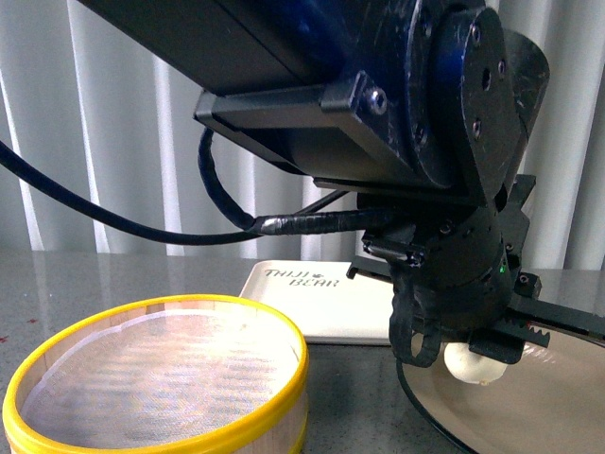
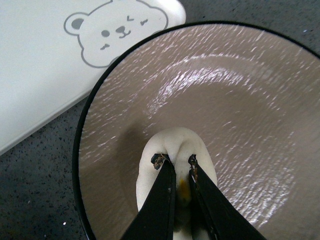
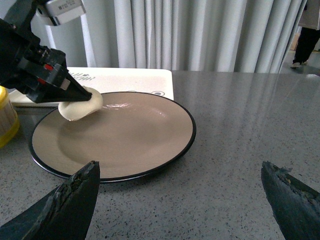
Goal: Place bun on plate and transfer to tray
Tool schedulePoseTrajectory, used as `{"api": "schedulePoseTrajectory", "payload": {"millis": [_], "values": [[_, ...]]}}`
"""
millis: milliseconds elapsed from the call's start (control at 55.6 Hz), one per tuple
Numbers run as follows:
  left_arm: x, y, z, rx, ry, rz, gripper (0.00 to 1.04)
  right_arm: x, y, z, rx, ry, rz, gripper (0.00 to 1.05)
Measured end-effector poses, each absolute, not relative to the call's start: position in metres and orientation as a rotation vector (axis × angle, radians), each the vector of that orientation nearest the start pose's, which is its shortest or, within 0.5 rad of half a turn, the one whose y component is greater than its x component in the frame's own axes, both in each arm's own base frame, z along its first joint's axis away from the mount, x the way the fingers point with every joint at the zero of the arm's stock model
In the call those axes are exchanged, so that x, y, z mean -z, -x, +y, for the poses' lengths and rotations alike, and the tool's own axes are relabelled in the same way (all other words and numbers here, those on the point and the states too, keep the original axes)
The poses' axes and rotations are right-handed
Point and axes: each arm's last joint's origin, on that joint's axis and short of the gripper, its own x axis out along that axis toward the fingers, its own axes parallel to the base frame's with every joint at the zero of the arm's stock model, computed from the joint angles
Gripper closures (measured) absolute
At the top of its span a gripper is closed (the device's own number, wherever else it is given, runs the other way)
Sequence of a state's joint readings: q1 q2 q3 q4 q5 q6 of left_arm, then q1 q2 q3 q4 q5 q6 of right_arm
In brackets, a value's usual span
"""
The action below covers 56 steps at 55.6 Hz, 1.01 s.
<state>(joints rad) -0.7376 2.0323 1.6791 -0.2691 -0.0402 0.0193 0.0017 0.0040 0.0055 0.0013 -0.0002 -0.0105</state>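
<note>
Toward the front left of the bench (image 3: 240, 125) sits the steamer basket (image 1: 156, 378), with the tray (image 1: 312, 303) behind it, further back. Just right of the tray, the left gripper (image 2: 176, 161) pinches its jaws narrowly into the bun (image 2: 172, 142), holding it low over the plate (image 2: 240, 90) on its tray side, probably to set it down gently. Further right, the right gripper (image 3: 178, 172) hovers with jaws spread wide by the plate's near rim, seemingly ready to lift it.
</note>
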Motion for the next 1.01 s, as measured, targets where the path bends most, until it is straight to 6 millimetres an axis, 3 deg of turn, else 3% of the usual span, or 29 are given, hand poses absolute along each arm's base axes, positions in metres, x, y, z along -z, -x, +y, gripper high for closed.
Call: {"api": "schedulePoseTrajectory", "payload": {"millis": [504, 702, 917, 1007], "values": [[-0.244, -0.333, -0.335, 0.704, -0.276, 0.614, 1.00, -0.165, -0.098, 0.000, -0.003, 0.010, -0.003, 0.09], [-0.228, -0.333, -0.341, 0.705, -0.295, 0.643, 1.00, -0.165, -0.098, 0.000, -0.003, 0.010, -0.003, 0.09], [-0.226, -0.336, -0.348, 0.693, -0.286, 0.636, 1.00, -0.165, -0.098, 0.000, -0.003, 0.010, -0.003, 0.09], [-0.227, -0.336, -0.349, 0.712, -0.261, 0.631, 0.89, -0.165, -0.098, 0.000, -0.003, 0.010, -0.003, 0.09]]}}
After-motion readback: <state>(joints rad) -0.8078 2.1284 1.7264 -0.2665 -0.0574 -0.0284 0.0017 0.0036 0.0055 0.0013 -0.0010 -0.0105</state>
